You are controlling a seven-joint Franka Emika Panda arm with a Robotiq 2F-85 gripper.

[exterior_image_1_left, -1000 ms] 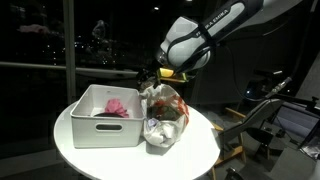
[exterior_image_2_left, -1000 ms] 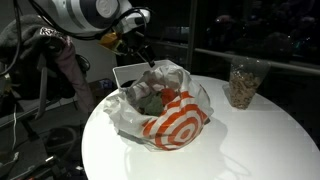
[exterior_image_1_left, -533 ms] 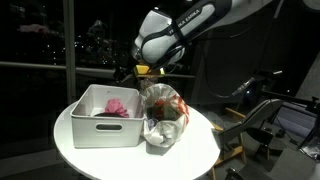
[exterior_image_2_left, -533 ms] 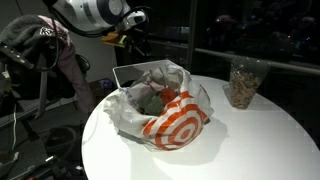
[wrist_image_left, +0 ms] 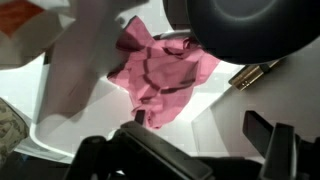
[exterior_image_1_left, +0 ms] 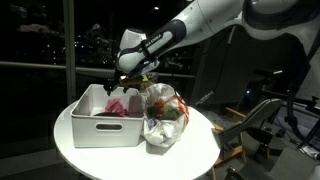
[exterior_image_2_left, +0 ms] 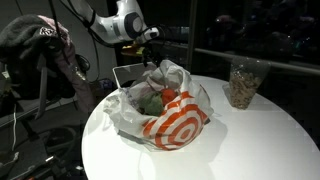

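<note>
In an exterior view my gripper [exterior_image_1_left: 119, 86] hangs over the back of a white plastic bin [exterior_image_1_left: 100, 128] on the round white table [exterior_image_1_left: 205, 150]. A crumpled pink cloth [exterior_image_1_left: 117, 107] lies inside the bin. In the wrist view the pink cloth [wrist_image_left: 160, 68] rests on the bin's white floor [wrist_image_left: 215, 100], just beyond my gripper [wrist_image_left: 200, 132]. Its dark fingers [wrist_image_left: 263, 130] stand wide apart with nothing between them. From the opposite side the gripper [exterior_image_2_left: 148, 44] shows above the bin [exterior_image_2_left: 128, 73], behind the bag.
A white plastic bag with a red and white target print [exterior_image_2_left: 168, 112] stands against the bin [exterior_image_1_left: 164, 112], full of items. A jar of brown snacks [exterior_image_2_left: 243, 82] stands at the table's far side. A chair [exterior_image_1_left: 262, 120] is beyond the table.
The arm has swung sideways from above the plastic bag to above the bin and lowered somewhat. The jaws stayed open.
</note>
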